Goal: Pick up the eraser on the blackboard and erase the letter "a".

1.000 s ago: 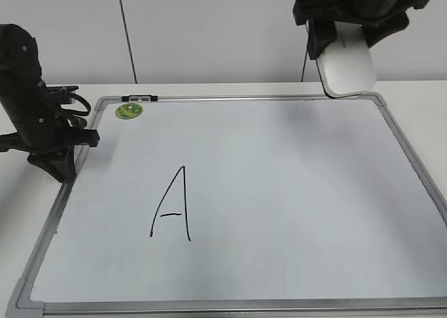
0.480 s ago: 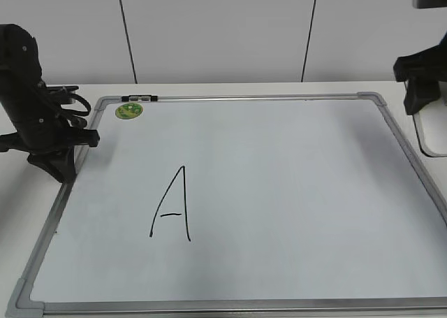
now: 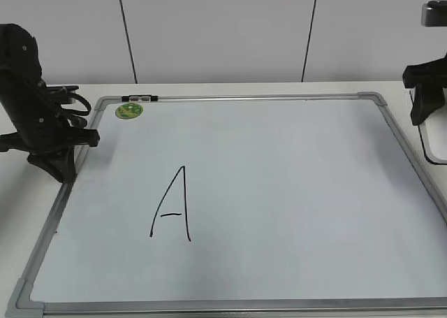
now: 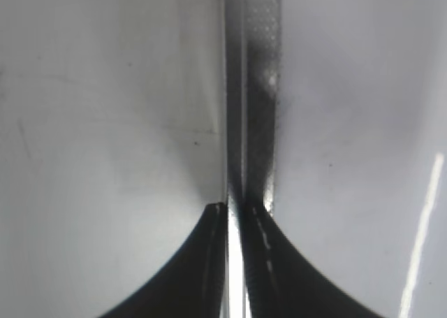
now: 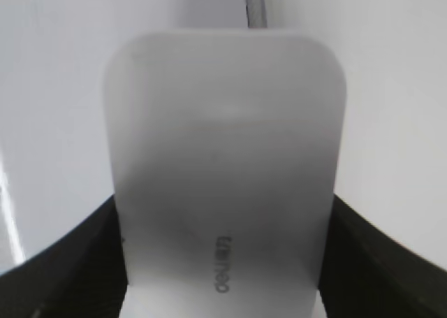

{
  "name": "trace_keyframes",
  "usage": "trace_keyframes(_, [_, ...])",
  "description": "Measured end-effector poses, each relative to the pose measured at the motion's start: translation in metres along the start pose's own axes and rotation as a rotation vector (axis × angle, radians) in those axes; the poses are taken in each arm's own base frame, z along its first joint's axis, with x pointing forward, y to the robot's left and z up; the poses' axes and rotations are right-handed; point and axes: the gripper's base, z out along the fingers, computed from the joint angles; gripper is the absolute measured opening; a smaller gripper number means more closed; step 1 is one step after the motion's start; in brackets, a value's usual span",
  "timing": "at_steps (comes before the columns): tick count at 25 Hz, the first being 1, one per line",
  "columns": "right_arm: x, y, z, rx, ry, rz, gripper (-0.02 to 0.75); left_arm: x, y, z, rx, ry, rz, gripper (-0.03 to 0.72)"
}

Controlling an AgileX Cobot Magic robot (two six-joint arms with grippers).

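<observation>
The blackboard (image 3: 237, 98) is a white board with a grey frame lying flat on the table. It bears a large capital "A" (image 3: 173, 205); no small letter "a" shows on it. My right gripper (image 3: 427, 98) is at the far right, beyond the board's right edge, shut on the white eraser (image 3: 438, 145), which is partly cut off by the picture's edge. In the right wrist view the eraser (image 5: 223, 108) fills the space between the jaws of the right gripper (image 5: 223, 206). My left gripper (image 3: 61, 165) rests shut at the board's left frame, also in its wrist view (image 4: 234, 210).
A round green sticker (image 3: 128, 110) sits at the board's far left corner, with a small black clip (image 3: 140, 98) on the frame beside it. The board's frame (image 4: 255, 87) runs straight ahead of the left gripper. A white wall stands behind the table.
My right gripper has carried the eraser from above the board's far right corner out to the right, past the board's edge, and lower. The left arm has not moved.
</observation>
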Motion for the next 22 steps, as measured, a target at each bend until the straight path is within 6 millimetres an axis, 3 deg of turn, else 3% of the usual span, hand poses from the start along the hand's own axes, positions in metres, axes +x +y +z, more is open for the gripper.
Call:
trace_keyframes(4, [-0.023,-0.005,0.014,-0.066,0.097,0.005,0.528,0.000,0.000,0.000,0.000,0.000,0.000,0.063])
trace_keyframes(9, [-0.052,-0.020,0.047,-0.120,0.151,0.039,0.528,0.000,0.000,0.000,0.000,0.000,0.000,0.064])
trace_keyframes(15, [-0.054,-0.039,0.074,-0.136,0.203,0.088,0.528,0.000,0.000,0.000,0.002,0.000,-0.001,0.064])
trace_keyframes(22, [-0.054,-0.038,0.090,-0.150,0.238,0.095,0.528,0.000,0.000,0.000,0.002,0.000,-0.001,0.064])
